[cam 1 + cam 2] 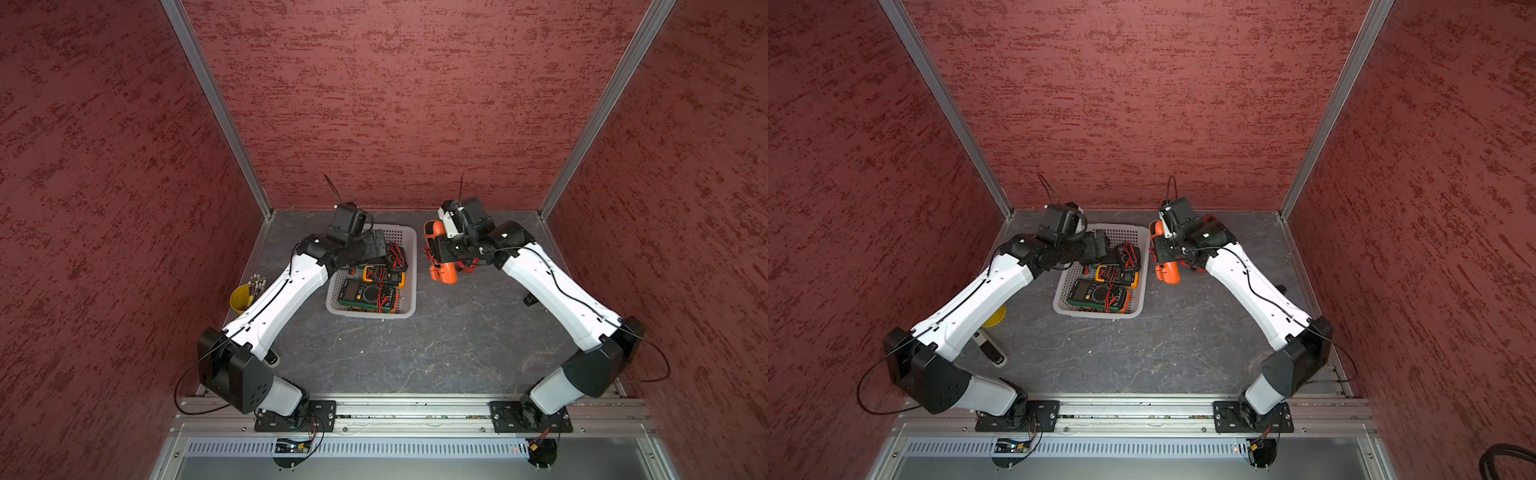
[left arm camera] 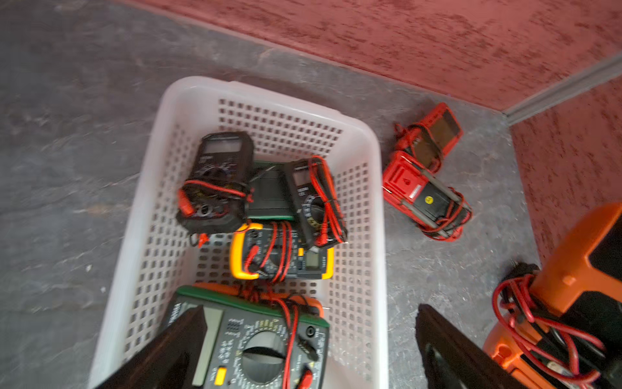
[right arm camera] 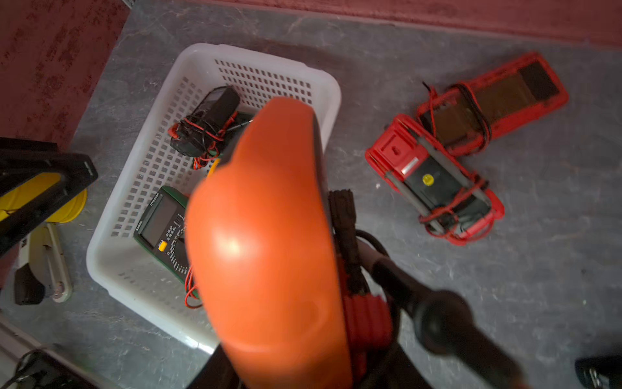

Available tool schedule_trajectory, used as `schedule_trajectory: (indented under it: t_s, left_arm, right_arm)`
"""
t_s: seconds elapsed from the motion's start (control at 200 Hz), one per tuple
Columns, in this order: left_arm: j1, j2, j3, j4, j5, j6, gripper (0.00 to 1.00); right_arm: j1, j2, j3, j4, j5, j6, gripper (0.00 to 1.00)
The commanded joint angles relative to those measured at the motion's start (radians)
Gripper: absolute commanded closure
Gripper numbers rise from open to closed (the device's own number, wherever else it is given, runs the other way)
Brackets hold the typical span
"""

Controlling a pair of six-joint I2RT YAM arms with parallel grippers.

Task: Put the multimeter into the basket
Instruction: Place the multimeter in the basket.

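The white perforated basket [image 1: 411, 270] [image 1: 1144, 270] [image 2: 235, 87] [image 3: 255, 57] stands at the back middle of the table and holds several multimeters, among them a green one [image 1: 368, 295] and a yellow one [image 1: 382, 274]. My right gripper [image 1: 446, 249] [image 3: 296, 336] is shut on an orange multimeter [image 1: 442, 272] [image 1: 1168, 272] [image 3: 269, 219] wound with red leads, lifted just right of the basket's right wall. My left gripper [image 1: 376, 243] [image 2: 308, 323] hangs open over the basket's far left part, nothing between its fingers [image 2: 168, 350].
Two red multimeters [image 2: 424, 195] [image 2: 434, 138] lie on the table right of the basket, below my right arm. A yellow cup [image 1: 241, 297] with probes stands at the left edge, a white tool [image 1: 992, 351] near it. A small black object [image 1: 528, 299] lies at the right. Red walls close three sides.
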Motion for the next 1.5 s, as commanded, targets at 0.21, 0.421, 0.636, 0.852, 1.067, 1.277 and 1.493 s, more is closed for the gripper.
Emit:
schedule_trajectory:
  t_s: [0.21,0.421,0.636,0.852,1.067,1.277,1.493]
  left_arm:
    - [0.326,-0.223,-0.161,-0.004,0.109,-0.121,0.0]
    - [0.488,-0.273,-0.202,0.003,0.212,-0.112,0.0]
    - [0.537,-0.276,-0.221,0.021,0.262,-0.111,0.0]
    - [0.553,-0.286,-0.246,0.028,0.287,-0.111,0.0]
    - [0.556,-0.298,-0.271,0.04,0.292,-0.12,0.0]
    - [0.555,-0.301,-0.279,0.045,0.299,-0.12,0.0]
    - [0.555,-0.299,-0.281,0.048,0.298,-0.119,0.0]
  right_arm:
    - [0.251,0.374,0.429,-0.056,0.373,-0.257,0.85]
    - [0.321,0.6,0.669,-0.098,0.455,-0.354,0.85]
    - [0.353,0.707,0.733,-0.105,0.532,-0.426,0.85]
    - [0.354,0.769,0.734,-0.091,0.647,-0.489,0.85]
    - [0.352,0.829,0.731,-0.068,0.692,-0.529,0.84]
    - [0.346,0.885,0.722,0.007,0.826,-0.596,0.81]
    - [0.343,0.898,0.722,0.007,0.795,-0.582,0.52]
